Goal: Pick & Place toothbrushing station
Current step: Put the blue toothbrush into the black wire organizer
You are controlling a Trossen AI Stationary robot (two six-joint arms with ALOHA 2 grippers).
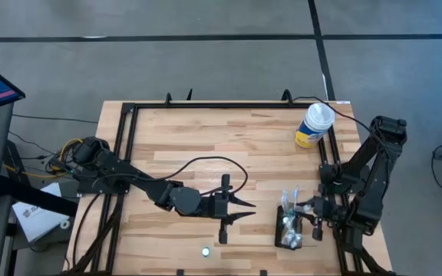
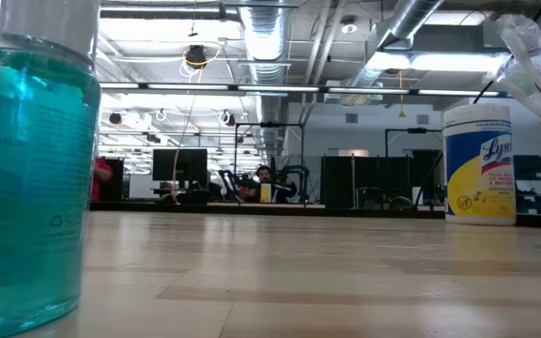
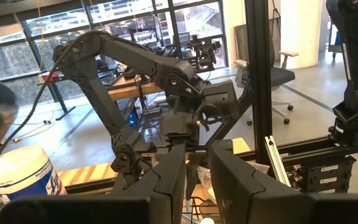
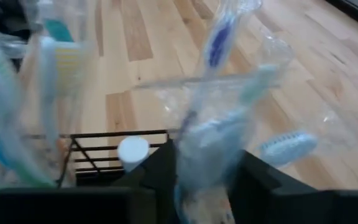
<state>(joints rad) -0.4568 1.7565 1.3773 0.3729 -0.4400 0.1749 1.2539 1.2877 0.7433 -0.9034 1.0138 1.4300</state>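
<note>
While the left claw (image 1: 240,209) rests half-spread mid-table, the right claw (image 1: 307,211) hovers parted over the toothbrushing station (image 1: 288,229).

We read one label only: the yellow-and-blue wipes canister (image 2: 479,161) with the white lid, standing on the far side of the table in the low view, carries a brand in blue script starting "Lys", the rest turning out of sight. Small print under it is too fine to read. Same canister in the left wrist view: label unreadable.
</note>
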